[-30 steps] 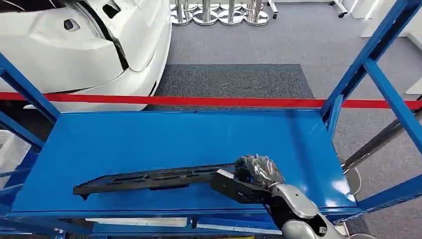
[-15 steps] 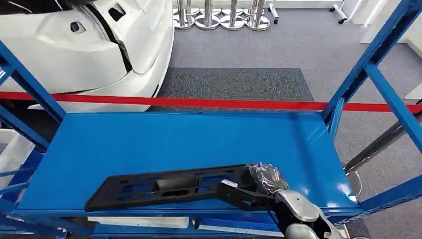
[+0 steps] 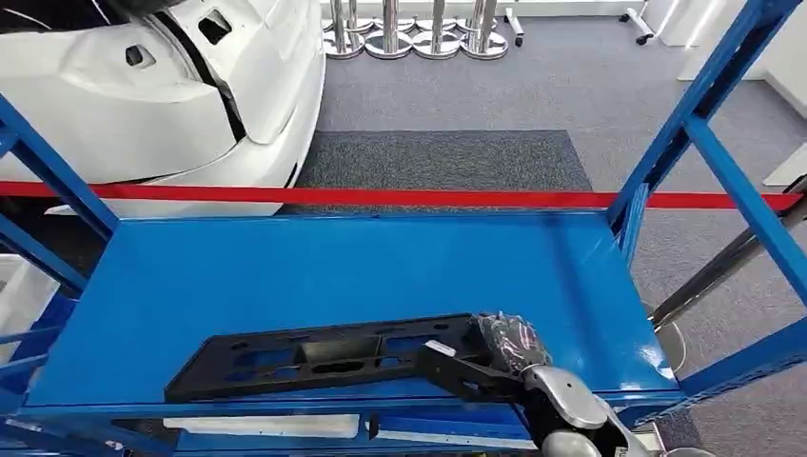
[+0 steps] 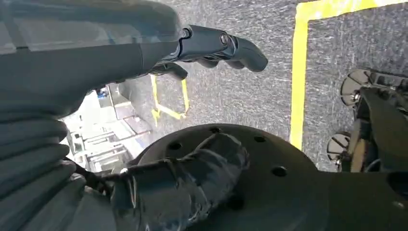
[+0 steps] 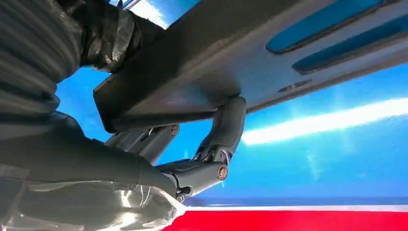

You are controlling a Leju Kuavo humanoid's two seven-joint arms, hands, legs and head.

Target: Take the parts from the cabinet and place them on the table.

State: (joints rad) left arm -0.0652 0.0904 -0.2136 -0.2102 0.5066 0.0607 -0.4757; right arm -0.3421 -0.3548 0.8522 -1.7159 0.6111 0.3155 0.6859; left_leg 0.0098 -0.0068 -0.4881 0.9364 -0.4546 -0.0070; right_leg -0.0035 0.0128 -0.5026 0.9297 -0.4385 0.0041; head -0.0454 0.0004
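Looking down from the head view, we see the right hand [image 3: 500, 354] gripping one end of a long black perforated plastic panel [image 3: 324, 354], which lies broadside across the front half of the blue shelf [image 3: 381, 267] with its flat face turned up toward us. Beyond the shelf we make out a red barrier tape [image 3: 400, 197], a white car body panel [image 3: 162, 95] on the left and a dark grey floor mat [image 3: 442, 157]. From the right wrist view we get what the head view hides: the panel [image 5: 250, 62] is clamped between the taped thumb above and the dark fingers [image 5: 226, 130] curled under its edge, with blue shelf showing through its slots. In the left wrist view we find the left hand [image 4: 202, 53] hanging over grey carpet marked with a yellow floor line [image 4: 298, 72], its fingers loosely extended and holding nothing. Against the picture from a second ago, the panel has rolled from lying nearly edge-on to showing its broad face, and half a second ago it already lay about as it does now.
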